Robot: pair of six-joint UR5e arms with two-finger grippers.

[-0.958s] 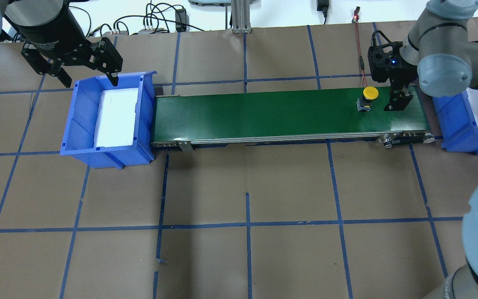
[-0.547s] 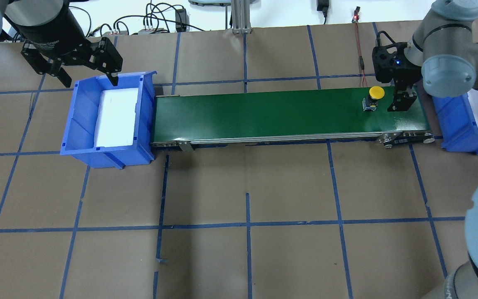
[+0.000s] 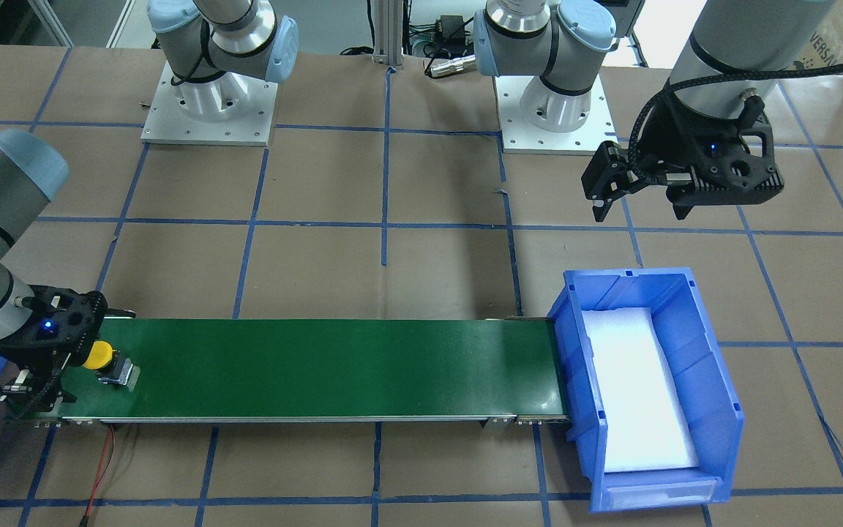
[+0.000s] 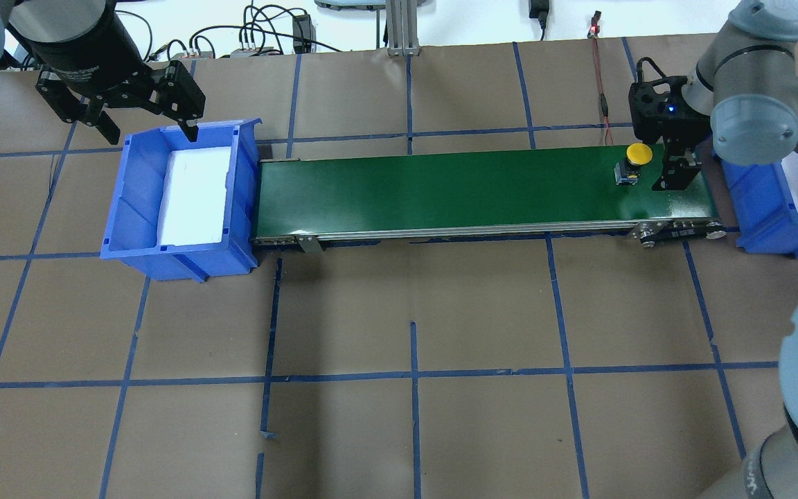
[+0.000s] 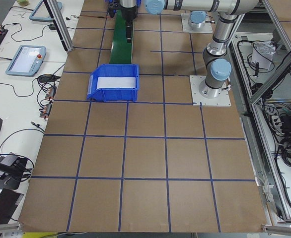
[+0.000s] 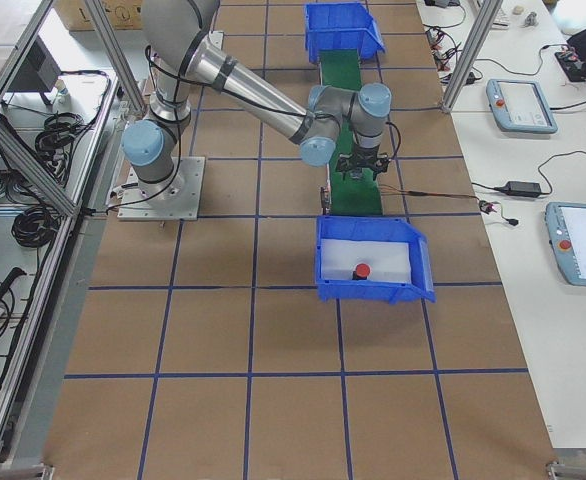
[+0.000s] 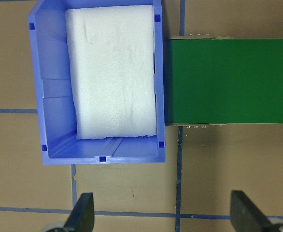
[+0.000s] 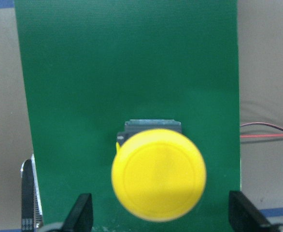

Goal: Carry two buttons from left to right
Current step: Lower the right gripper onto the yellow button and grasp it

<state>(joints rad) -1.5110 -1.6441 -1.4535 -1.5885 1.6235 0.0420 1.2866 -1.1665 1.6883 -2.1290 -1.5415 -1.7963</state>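
The yellow button point(image 4: 638, 155) stands on the green conveyor belt point(image 4: 440, 190) near its right end, also seen from the front point(image 3: 97, 355). My right gripper point(image 4: 676, 166) is open just beyond it, low over the belt. In the right wrist view the yellow button point(image 8: 158, 174) sits between the spread fingers point(image 8: 82, 212), apart from both. The red button point(image 6: 361, 270) lies in the right blue bin point(image 4: 759, 208). My left gripper point(image 4: 148, 133) is open and empty above the far rim of the left blue bin point(image 4: 129, 229), which holds only a white foam pad point(image 7: 112, 72).
A red wire point(image 4: 600, 83) runs from the back to the belt's right end. Cables lie along the back edge. The arm bases point(image 3: 209, 110) stand on the brown, blue-taped table. Tablets point(image 6: 521, 105) lie on the side desk.
The yellow button has travelled right along the belt. My right gripper has also shifted slightly right, staying just ahead of it. The left arm has not moved.
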